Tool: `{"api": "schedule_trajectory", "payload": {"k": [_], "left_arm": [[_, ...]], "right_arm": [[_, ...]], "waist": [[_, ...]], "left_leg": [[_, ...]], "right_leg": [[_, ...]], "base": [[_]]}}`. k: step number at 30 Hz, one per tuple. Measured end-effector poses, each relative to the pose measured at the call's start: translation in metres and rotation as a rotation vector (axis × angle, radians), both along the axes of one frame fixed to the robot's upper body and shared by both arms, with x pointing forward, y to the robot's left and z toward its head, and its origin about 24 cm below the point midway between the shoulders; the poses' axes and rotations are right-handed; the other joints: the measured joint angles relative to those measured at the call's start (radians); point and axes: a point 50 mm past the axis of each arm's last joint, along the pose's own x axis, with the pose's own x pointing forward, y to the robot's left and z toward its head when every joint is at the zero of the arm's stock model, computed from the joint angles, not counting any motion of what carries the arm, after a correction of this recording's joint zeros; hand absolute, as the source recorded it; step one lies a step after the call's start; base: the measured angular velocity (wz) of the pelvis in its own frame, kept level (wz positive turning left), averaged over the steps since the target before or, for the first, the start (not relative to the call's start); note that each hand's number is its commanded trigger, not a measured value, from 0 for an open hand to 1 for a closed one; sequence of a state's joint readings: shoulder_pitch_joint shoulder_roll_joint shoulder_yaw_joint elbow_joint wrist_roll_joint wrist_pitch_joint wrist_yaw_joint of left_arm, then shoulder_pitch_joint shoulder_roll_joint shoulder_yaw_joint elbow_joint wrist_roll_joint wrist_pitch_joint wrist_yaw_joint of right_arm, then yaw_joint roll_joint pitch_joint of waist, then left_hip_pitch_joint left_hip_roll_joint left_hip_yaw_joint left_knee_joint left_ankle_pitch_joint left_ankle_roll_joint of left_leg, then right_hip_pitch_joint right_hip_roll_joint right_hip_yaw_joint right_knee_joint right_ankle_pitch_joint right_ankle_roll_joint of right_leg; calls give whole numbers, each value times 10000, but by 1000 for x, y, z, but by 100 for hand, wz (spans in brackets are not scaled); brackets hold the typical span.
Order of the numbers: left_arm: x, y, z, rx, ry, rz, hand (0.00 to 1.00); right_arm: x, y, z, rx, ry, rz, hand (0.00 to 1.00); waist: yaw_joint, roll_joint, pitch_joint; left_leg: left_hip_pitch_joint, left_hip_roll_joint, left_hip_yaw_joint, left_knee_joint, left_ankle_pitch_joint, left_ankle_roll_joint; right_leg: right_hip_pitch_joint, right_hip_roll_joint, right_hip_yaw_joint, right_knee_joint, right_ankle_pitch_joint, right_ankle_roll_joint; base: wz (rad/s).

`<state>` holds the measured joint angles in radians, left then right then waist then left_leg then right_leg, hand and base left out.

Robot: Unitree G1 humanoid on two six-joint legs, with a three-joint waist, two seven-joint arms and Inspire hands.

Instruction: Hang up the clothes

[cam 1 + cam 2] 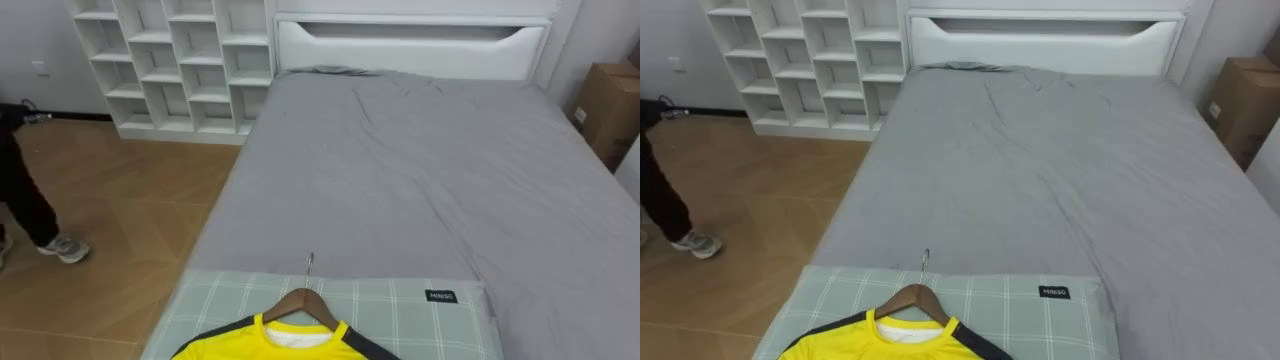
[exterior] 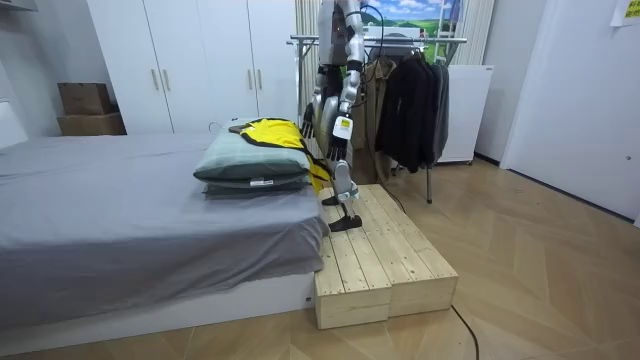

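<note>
Item 1: yellow shirt (image 1: 270, 342), dark trim at the shoulders, already on a wooden hanger (image 1: 305, 300) with its metal hook pointing toward the headboard (image 1: 410, 45). It lies flat on item 2, with neither robot hand on it.

Item 2: folded green checked bedding (image 1: 400, 310), stacked at the foot of the bed (image 1: 420, 170), small dark label on its top. The bed's grey cover is creased.

Item 3: robot, upright on a low wooden platform (image 2: 380, 260) set against the foot of the bed, facing the bed.

Item 4: left robot hand (image 2: 338, 142), hanging beside the thigh on the side nearer the room camera, fingers loose and pointing down, holding nothing.

Item 5: right robot hand (image 2: 310, 120), hanging low just beside the shirt's edge; I cannot tell how its fingers are set.

Item 6: clothes rack (image 2: 400, 41) behind the robot, dark garments (image 2: 412, 100) hanging from it.

Item 7: white open shelf unit (image 1: 170, 60), against the wall left of the headboard.

Item 8: cardboard box (image 1: 605, 100), right of the bed.

Item 9: person's leg (image 1: 30, 215) in dark trousers and a pale shoe, on the wood floor left of the bed.
</note>
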<state>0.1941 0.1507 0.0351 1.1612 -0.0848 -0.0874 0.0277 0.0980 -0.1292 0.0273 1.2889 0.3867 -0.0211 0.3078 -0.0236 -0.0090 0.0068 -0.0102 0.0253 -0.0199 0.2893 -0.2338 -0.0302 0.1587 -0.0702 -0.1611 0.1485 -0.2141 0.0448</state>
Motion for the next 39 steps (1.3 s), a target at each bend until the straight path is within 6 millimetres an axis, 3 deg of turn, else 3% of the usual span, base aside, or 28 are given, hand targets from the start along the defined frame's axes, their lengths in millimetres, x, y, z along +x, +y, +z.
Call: {"api": "schedule_trajectory", "payload": {"k": [39], "left_arm": [[-3,-2,-1,-76,282,82,0]], "right_arm": [[-4,-1,-1,117,292,-380,0]], "waist": [[-10,70,-9]], "left_leg": [[137,-7,-63,-37,1,-3]], "right_leg": [[149,0,-83,13,5,-3]], "base": [[0]]}}
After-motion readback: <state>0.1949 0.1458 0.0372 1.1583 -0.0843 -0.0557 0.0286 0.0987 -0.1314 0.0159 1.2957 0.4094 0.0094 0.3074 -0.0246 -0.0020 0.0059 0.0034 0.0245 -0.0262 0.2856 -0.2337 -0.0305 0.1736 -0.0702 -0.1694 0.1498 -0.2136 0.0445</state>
